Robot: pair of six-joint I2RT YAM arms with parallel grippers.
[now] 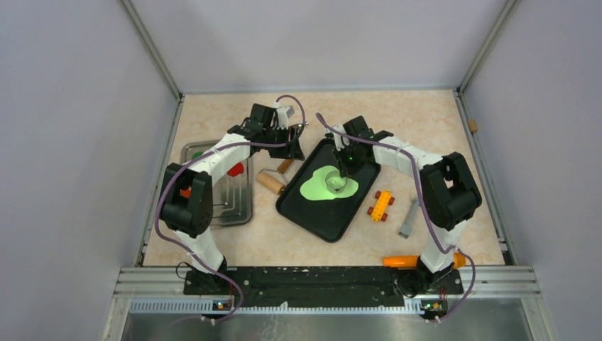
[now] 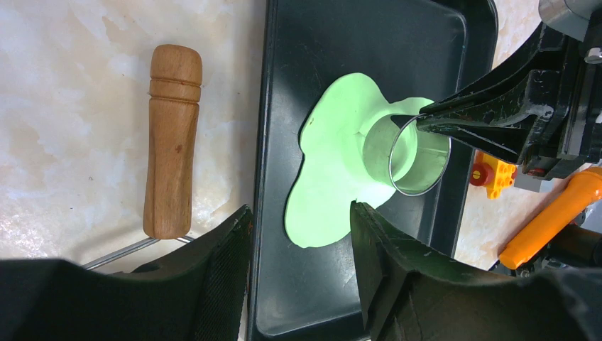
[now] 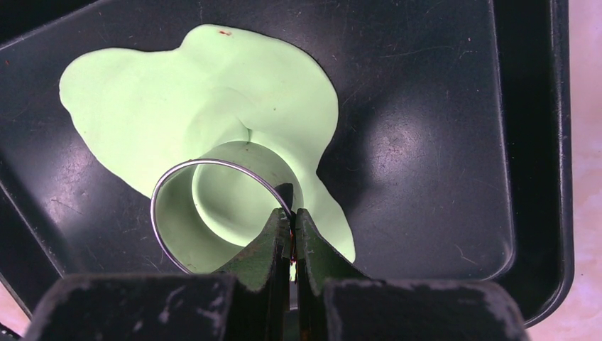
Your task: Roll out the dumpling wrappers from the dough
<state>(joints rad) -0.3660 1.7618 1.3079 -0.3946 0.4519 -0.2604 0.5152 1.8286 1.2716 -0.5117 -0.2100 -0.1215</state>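
Observation:
The dough [image 1: 316, 188] [image 2: 330, 177] [image 3: 199, 106] lies rolled into a flat lime-green sheet with a ragged outline in the black tray [image 1: 321, 222] [image 2: 312, 298] [image 3: 440, 142]. A metal ring cutter [image 1: 335, 183] [image 2: 375, 153] [image 3: 167, 234] stands on the sheet's near-right part. My right gripper [image 1: 346, 169] [image 3: 291, 213] is shut on the ring's thin wall from above. My left gripper [image 1: 294, 138] [image 2: 299, 213] is open at the tray's far-left corner, one finger outside the rim and one over the tray floor. No cut dumpling wrappers show apart from the sheet.
A wooden rolling pin [image 1: 273, 179] [image 2: 170, 142] lies on the table left of the black tray. A steel tray [image 1: 238, 207] with small red and green bits sits at the far left. A yellow toy brick [image 1: 381, 205], a grey bar [image 1: 409, 217] and an orange tool [image 1: 401, 261] lie to the right.

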